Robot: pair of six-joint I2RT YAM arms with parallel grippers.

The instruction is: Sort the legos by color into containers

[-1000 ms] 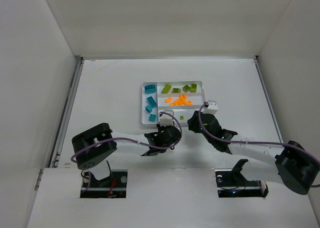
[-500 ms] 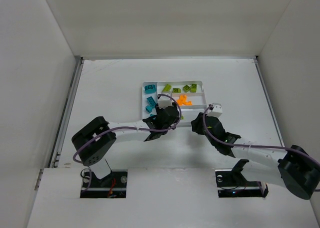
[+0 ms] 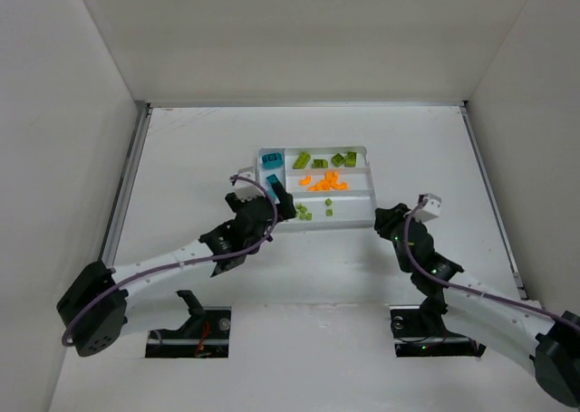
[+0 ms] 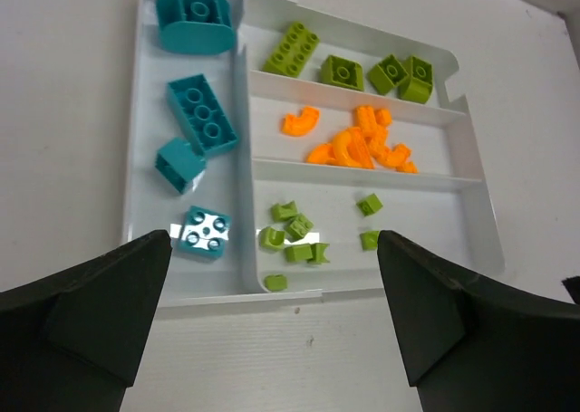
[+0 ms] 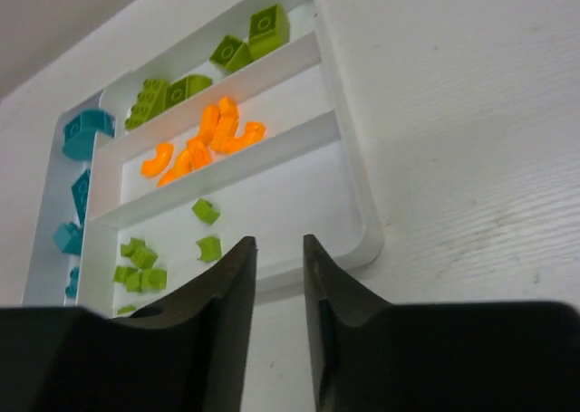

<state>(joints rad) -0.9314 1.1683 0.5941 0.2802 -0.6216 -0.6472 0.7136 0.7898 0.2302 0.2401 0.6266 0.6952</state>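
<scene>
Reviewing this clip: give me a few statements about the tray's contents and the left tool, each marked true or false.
1. The orange pieces lie in the middle long section of the white tray. True.
2. The teal bricks share a section with orange pieces. False: they lie alone in the narrow crosswise section.
3. The left tool is open and holds nothing. True.
4. The lime green pieces sit in only one section. False: they fill two long sections, either side of the orange one.
</scene>
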